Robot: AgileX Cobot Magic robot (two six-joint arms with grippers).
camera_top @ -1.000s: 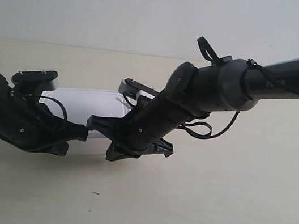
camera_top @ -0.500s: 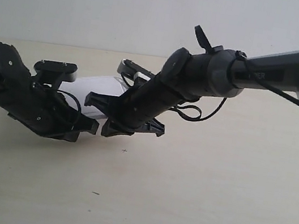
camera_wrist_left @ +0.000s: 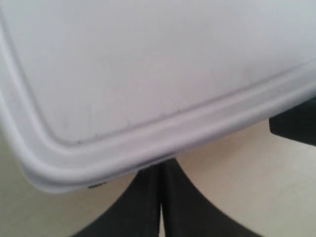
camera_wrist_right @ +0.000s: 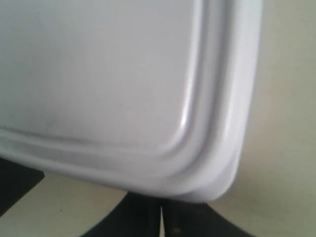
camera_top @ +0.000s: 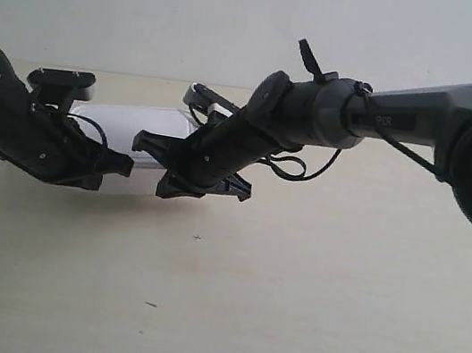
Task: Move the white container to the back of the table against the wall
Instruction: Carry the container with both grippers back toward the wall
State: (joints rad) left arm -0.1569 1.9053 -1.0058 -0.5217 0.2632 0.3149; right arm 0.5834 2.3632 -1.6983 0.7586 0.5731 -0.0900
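Two black arms reach in low toward each other. The arm at the exterior view's left (camera_top: pixel 22 127) lies nearly level. The arm at the exterior view's right (camera_top: pixel 392 108) slopes down from the upper corner, its wrist angled downward. The left gripper (camera_wrist_left: pixel 161 192) and the right gripper (camera_wrist_right: pixel 161 217) each have their fingers pressed together, with only a hairline slit between them.

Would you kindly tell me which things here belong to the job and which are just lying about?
For the job: white container, table, wall, left gripper, right gripper.
Just lying about: only tiny dark specks on the table.
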